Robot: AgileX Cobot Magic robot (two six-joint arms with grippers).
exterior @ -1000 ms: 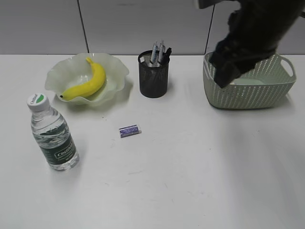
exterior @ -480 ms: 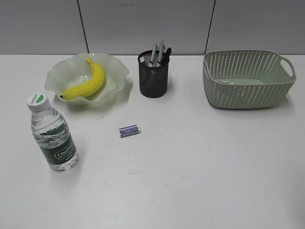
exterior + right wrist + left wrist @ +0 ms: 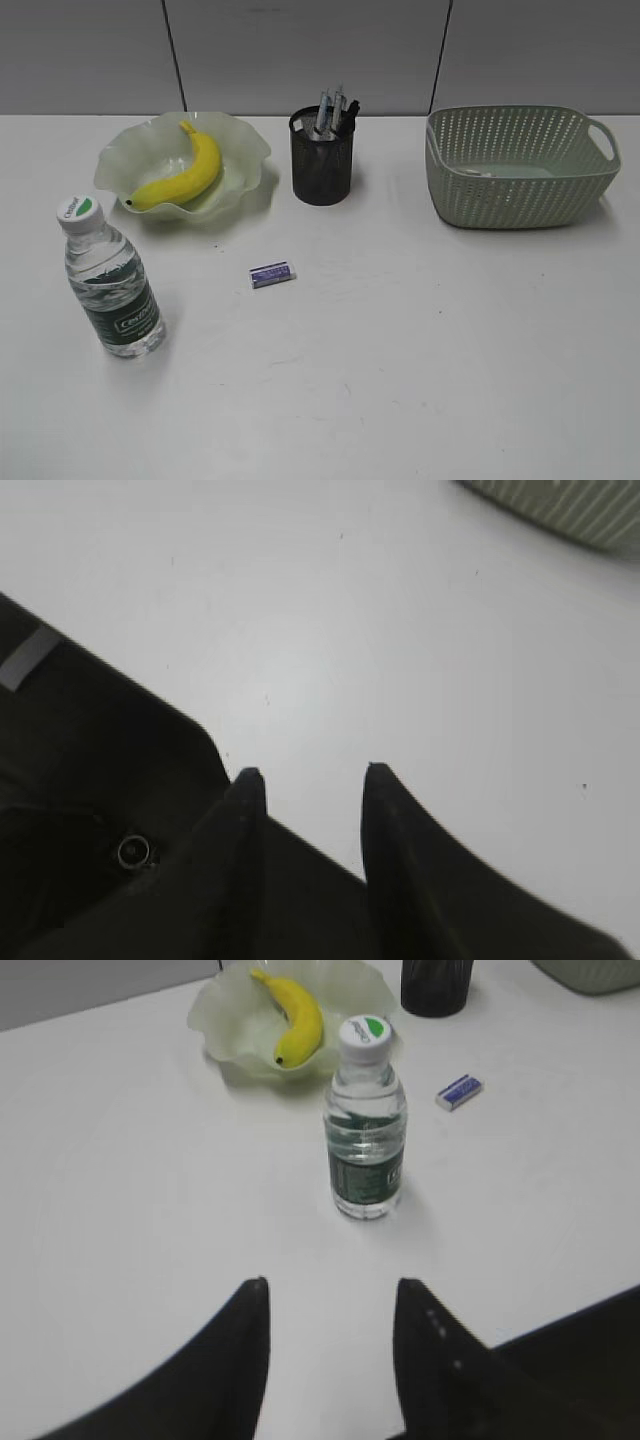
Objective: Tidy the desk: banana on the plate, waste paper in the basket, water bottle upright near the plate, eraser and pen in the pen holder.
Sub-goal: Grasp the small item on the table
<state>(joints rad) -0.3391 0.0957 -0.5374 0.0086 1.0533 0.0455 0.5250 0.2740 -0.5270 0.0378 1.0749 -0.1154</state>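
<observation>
- water bottle (image 3: pixel 109 281) upright at far left of the tabletop (image 3: pixel 420 340), white cap up, below the plate and apart from it.
- plate (image 3: pixel 135 150) at back left; banana (image 3: pixel 185 168) lies inside it.
- eraser (image 3: pixel 271 275) flat on bare tabletop, between bottle and pen holder, touching neither.
- pen holder (image 3: pixel 322 157) at back centre, pens standing in it.
- basket (image 3: pixel 518 170) at back right; something pale inside, can't tell what.
- left pincer (image 3: pixel 330 1295) apart, nothing between fingers, over the tabletop's near edge.
- right pincer (image 3: pixel 306 780) apart, holding nothing.
</observation>
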